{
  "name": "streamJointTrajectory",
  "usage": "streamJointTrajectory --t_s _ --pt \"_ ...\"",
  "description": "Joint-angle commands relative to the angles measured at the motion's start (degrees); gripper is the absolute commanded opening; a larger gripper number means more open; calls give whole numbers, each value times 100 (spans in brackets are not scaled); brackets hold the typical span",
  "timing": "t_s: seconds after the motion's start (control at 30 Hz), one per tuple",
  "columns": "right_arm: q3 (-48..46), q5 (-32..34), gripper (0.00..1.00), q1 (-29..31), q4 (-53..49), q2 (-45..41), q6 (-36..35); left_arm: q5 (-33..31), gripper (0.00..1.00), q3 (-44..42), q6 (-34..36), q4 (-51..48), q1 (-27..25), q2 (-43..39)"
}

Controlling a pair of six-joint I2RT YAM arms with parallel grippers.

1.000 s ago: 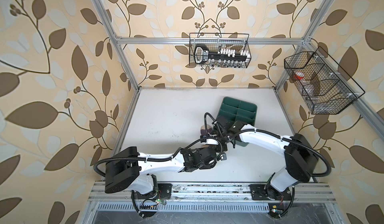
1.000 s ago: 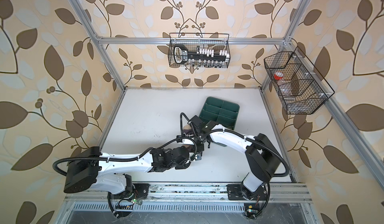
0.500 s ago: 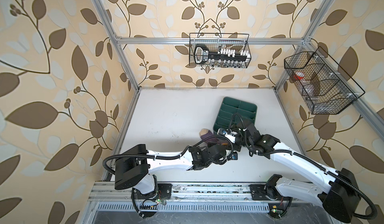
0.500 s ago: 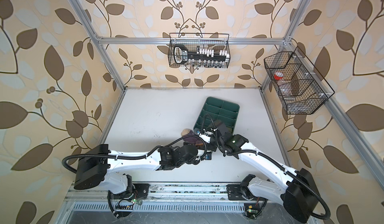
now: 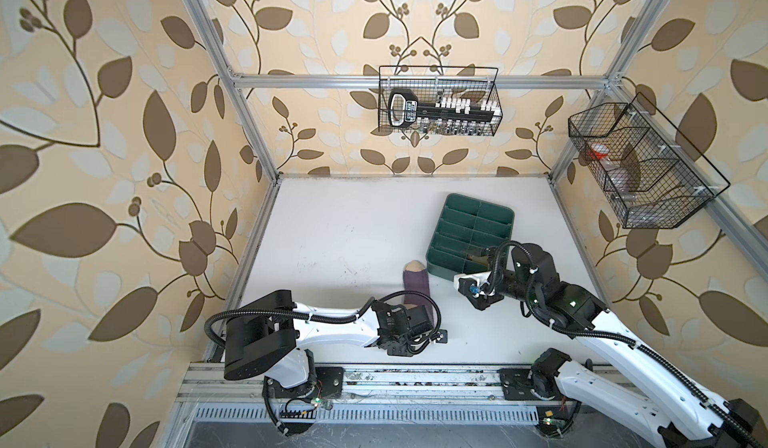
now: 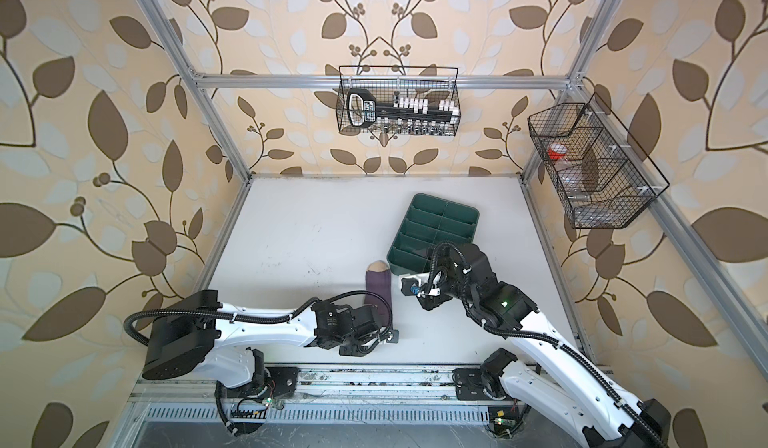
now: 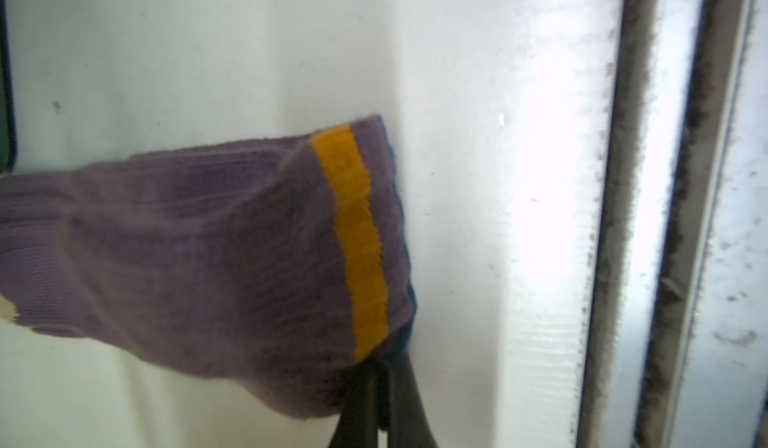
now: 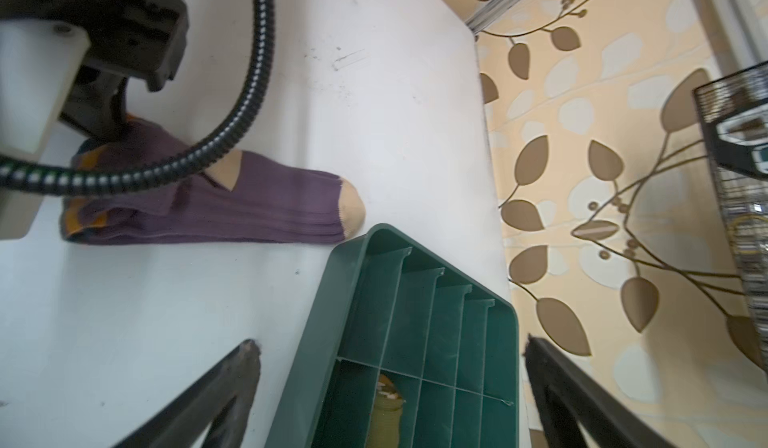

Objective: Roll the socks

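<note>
My left claw is clenched on the cuff of the purple sock, pinching the edge just past its yellow band; the cuff looks slightly lifted there, while the rest of the sock lies flat on the white bench. In both top views the sock runs from under my left wrist, near the bench's front edge, toward the back wall. Its beige toe ends just beside the nearest corner of the dark green divided tray; I cannot tell whether the two touch. My right claw is released, fingers spread wide over the tray's near end, holding nothing. The olive sock sits in one of the tray's compartments below that claw, only partly in sight.
</note>
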Motion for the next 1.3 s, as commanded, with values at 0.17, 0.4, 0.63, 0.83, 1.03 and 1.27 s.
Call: streamJointTrajectory --t_s 0.17,0.4,0.63,0.83,1.03,1.27 --pt "-20 1375 100 -261 1701 -552 2388 486 0 363 -167 -680 1 275" --pt "31 1072 100 -588 1034 -940 2318 935 0 695 70 -1015 52 636" --pt "-409 -141 100 -426 -730 -2440 473 1714 0 856 150 -1213 306 830" --pt "-663 -876 100 128 -2066 -3488 -477 2301 0 1111 207 -1444 815 942" --pt "-792 -626 100 748 -2830 -3356 -816 2919 0 1520 307 -1795 1210 1231" --pt "-1159 131 100 1924 -1965 -3114 140 2219 0 1397 85 -1618 1284 1072"
